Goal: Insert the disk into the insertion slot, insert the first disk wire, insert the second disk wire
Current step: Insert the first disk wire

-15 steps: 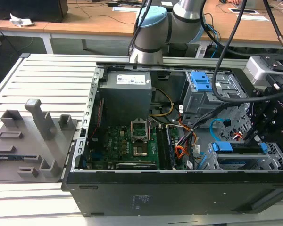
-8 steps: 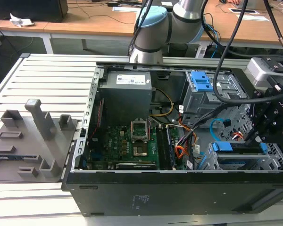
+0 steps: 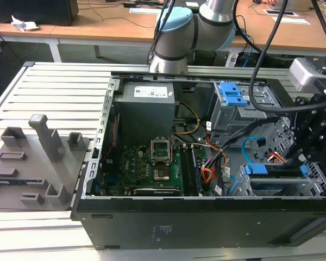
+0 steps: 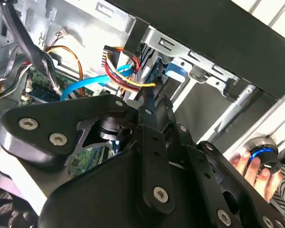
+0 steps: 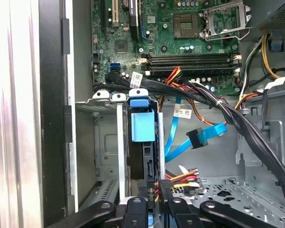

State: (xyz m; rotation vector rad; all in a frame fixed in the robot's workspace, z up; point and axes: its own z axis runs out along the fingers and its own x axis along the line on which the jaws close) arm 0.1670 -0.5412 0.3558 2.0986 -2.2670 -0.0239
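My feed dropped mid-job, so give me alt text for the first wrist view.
The disk sits in the slot, with the gripper close by its end, next to the black plug of the first wire. The blue cable hangs free, its dark plug unconnected, with the motherboard beyond.

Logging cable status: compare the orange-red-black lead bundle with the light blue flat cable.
The orange-red-black lead bundle is several thin leads; the light blue flat cable is one flat strip. The bundle's black plug sits beside the gripper; the blue cable's plug hangs free. Both end in small dark plugs.
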